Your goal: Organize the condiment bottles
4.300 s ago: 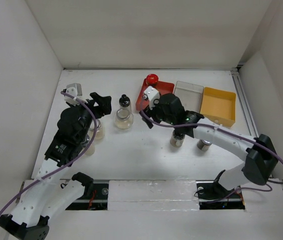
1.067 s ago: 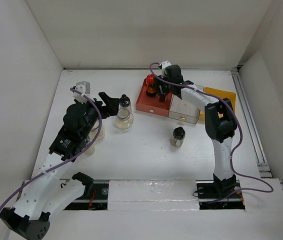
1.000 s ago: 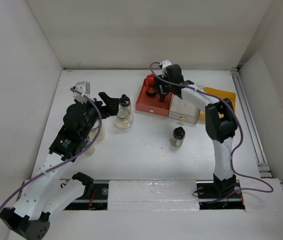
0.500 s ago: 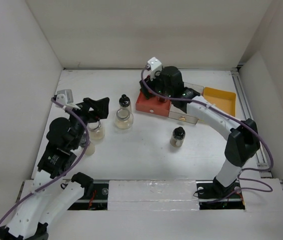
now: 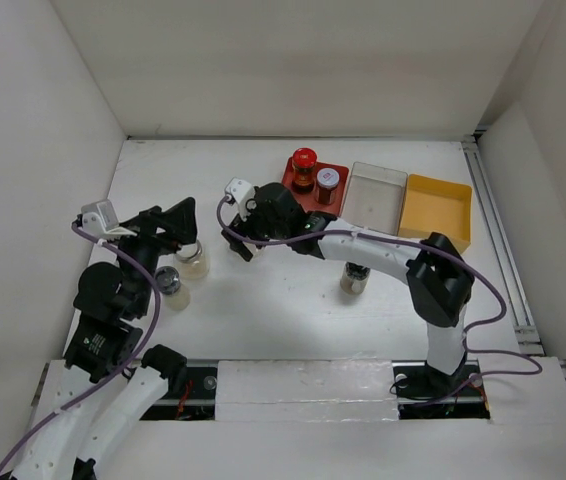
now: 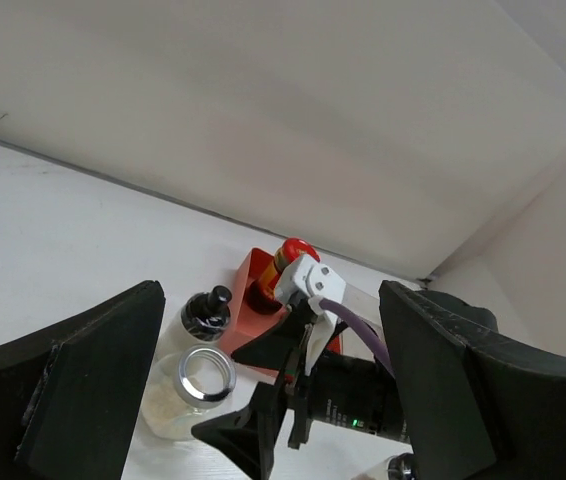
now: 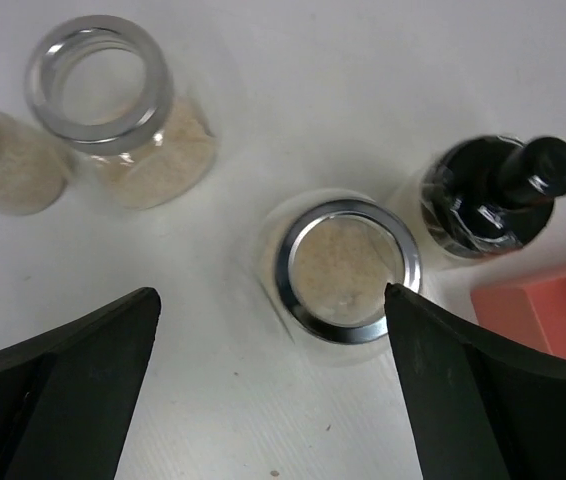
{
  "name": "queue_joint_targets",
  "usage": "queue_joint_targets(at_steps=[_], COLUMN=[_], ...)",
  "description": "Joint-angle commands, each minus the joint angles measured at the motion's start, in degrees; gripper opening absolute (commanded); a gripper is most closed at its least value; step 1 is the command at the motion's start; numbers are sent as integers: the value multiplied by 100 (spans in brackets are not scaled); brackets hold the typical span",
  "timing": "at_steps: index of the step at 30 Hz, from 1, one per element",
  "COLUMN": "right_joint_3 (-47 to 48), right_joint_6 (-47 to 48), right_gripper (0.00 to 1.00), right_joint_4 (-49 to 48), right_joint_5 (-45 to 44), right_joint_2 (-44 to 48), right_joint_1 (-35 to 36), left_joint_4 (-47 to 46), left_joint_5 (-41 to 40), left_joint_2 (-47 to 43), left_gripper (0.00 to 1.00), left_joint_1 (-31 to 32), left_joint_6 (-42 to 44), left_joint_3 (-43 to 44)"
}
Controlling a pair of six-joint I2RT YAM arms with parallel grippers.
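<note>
My right gripper (image 5: 239,226) is open and hangs over a clear round jar with a silver rim (image 7: 348,268); in the right wrist view the gripper (image 7: 271,310) has the jar just inside its right finger. A black-knob shaker (image 7: 493,200) stands beside that jar. My left gripper (image 5: 176,225) is open and empty, above two more clear jars (image 5: 193,262) (image 5: 170,283). A red-lidded jar (image 5: 304,165) and a silver-lidded jar (image 5: 328,179) stand in the red tray (image 5: 293,190). A second black-knob shaker (image 5: 355,272) stands alone mid-table.
A clear tray (image 5: 378,190) and a yellow tray (image 5: 438,210) sit to the right of the red tray. White walls close in the table at the left, back and right. The left wrist view shows the right gripper (image 6: 303,385) next to the jar (image 6: 188,390).
My right gripper has left the red tray, where the silver-lidded jar now stands, and has swung left over the clear jar. My left arm has drawn back toward the near left.
</note>
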State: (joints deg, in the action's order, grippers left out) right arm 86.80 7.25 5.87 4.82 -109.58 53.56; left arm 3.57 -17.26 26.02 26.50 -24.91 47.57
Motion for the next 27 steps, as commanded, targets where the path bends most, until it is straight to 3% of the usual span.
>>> queue_joint_targets(at_steps=[1, 8, 13, 18, 21, 24, 27], right_joint_3=[311, 601, 732, 794, 794, 794, 663], right_joint_6=[-390, -496, -619, -619, -619, -672, -672], right_gripper=[100, 100, 100, 100, 90, 88, 75], right_joint_4=[71, 195, 134, 56, -50, -51, -243], right_joint_5=[-473, -552, 9, 37, -16, -77, -130], right_joint_2=[-89, -485, -678, -828, -951, -951, -951], right_joint_1=[-206, -258, -390, -390, -390, -443, -443], left_joint_4=[-208, -208, -208, -208, -208, -269, -208], left_joint_5=[-50, 161, 284, 337, 398, 469, 469], left_joint_2=[122, 184, 298, 351, 404, 473, 527], left_gripper=[85, 86, 86, 86, 86, 86, 86], left_joint_1=[-31, -31, -31, -31, -31, -31, -31], left_joint_6=[74, 74, 74, 74, 74, 74, 74], left_joint_3=[59, 59, 59, 59, 59, 59, 59])
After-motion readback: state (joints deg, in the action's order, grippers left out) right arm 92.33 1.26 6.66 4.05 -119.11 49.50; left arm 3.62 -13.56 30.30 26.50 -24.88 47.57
